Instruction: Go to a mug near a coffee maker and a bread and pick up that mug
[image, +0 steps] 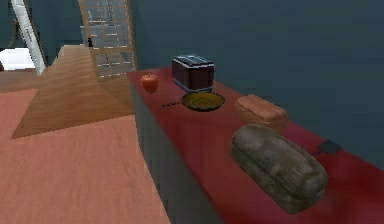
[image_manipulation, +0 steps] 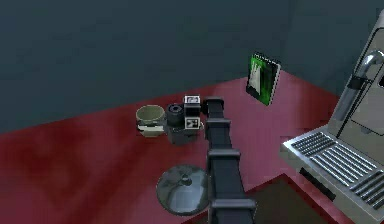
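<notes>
Arm side view: the mug, olive-beige and upright, stands on the red table left of the picture's middle. The arm, a dark bar, rises from the bottom edge and ends at two white marker squares just right of the mug. The claw lies between those squares and the mug, at the mug's right side. Contact between claw and mug cannot be determined. Because the mug stands on the table at the claw's far end, I cannot tell whether the claw holds anything, nor how its fingers are set.

A round grey disc lies flat on the table just left of the arm, nearer the bottom edge. A green book-like item leans upright at the blue wall, right of the arm's end. The coffee maker, grey with a slotted tray, occupies the right edge, well apart from the mug.

Forward view: the same red table runs along the blue wall. The bread, a large dark loaf, lies nearest. Beyond it sit an orange-brown block, a dark pan, a toaster and a red round fruit. A panelled door stands at the far end.
</notes>
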